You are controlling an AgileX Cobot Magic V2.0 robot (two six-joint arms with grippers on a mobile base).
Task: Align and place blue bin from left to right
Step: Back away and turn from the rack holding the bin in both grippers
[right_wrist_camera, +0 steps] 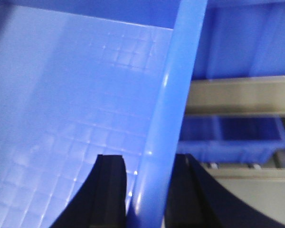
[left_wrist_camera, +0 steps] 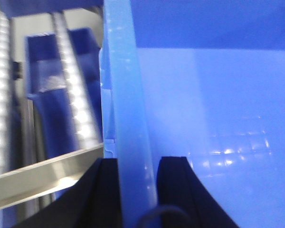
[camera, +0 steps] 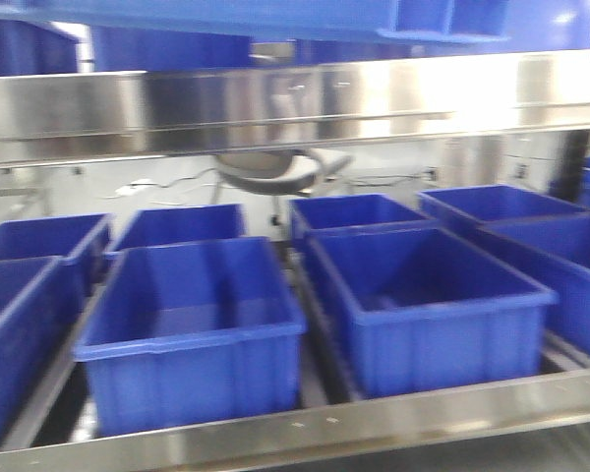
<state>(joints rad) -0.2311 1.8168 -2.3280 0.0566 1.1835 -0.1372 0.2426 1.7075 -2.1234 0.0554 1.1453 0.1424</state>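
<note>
Both the left end effector (left_wrist_camera: 138,164) and right end effector (right_wrist_camera: 147,161) pinch rims of the large lighter-blue plastic crate (left_wrist_camera: 218,109), so uneven motion could twist it loose.

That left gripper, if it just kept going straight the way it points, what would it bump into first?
The light-blue plastic bin: its wall sits clamped inside the left gripper, so the gripper would probably just ride further along that wall. Depth beyond is unclear.

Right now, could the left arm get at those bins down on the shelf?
Probably not: the left gripper has its jaws closed on the wall of the blue bin, held above the shelf bins. It would likely have to set that down first.
</note>
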